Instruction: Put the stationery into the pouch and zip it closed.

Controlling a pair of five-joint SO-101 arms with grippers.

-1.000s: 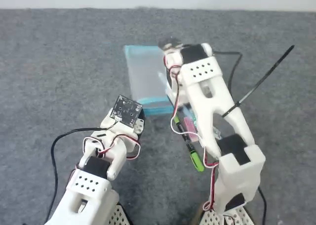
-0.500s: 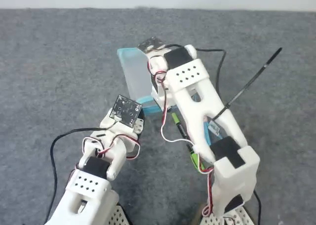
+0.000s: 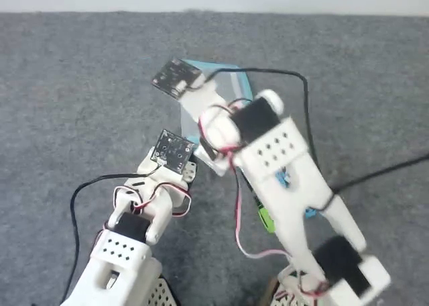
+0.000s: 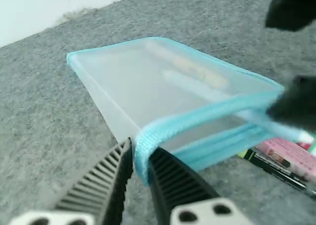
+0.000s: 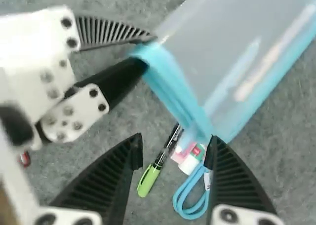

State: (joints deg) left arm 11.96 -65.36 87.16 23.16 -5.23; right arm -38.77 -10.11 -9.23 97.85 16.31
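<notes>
Clamped on a zip-edge corner of the pouch [image 4: 163, 87] with the left gripper [image 4: 139, 158]; spread wide over that same edge with the right gripper [image 5: 175, 137]. Hold the mouth taut and raised, then reach for the green pen [image 5: 148, 183], pink eraser [image 4: 291, 153] and blue cable [image 5: 190, 200] lying just outside it.

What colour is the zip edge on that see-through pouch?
Turquoise blue. The zip edge shows clearest in the left wrist view.

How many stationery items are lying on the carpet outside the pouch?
3: a green-capped pen, a pink item and a blue looped cord, clustered together beside the zip edge of the pouch. The right arm may hide others.
</notes>
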